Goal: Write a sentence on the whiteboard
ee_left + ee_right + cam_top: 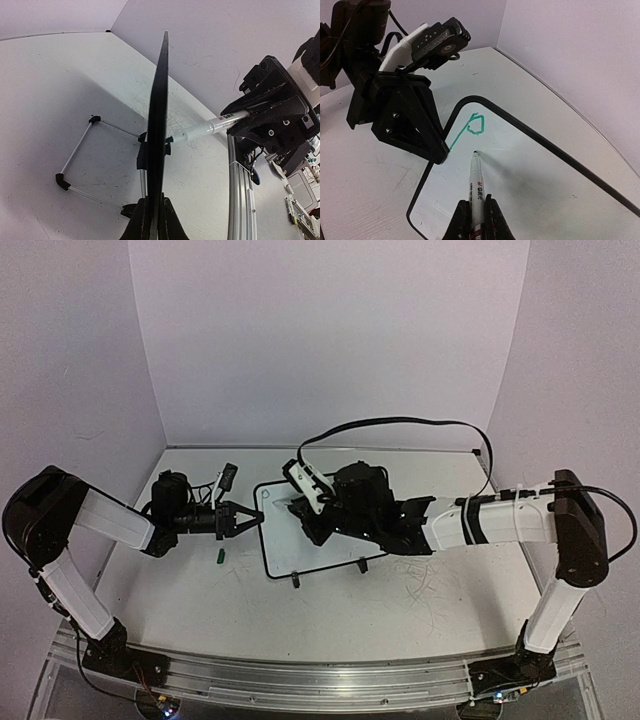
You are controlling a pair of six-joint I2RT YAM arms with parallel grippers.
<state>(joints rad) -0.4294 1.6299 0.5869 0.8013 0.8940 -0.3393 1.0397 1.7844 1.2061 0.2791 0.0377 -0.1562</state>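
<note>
The white tabletop is carrying everything. The whiteboard is sitting mid-table btwn the two arms, propped on its wire stand, face toward the arm bases.

The L arm is reaching in from the left. The left gripper is pinching the board's left rim, jaws clamped on it, so it's prob. acting as a brace.

The R arm is stretching in from the right, over the board. The right gripper is holding a marker, jaws shut tight on the barrel. The tip is pointing at the board's face and touching or nearly touching it; can't tell which.

A small green thing, prob. the marker cap, is lying on the table near the board's left edge.

Progress: writing is only just starting. The sentence is amounting to one green P-like letter w/ a long tail, near the corner by the left gripper. The rest of the board's face is showing blank. So approx. the first letter is done and all the other words are waiting to be written.
</note>
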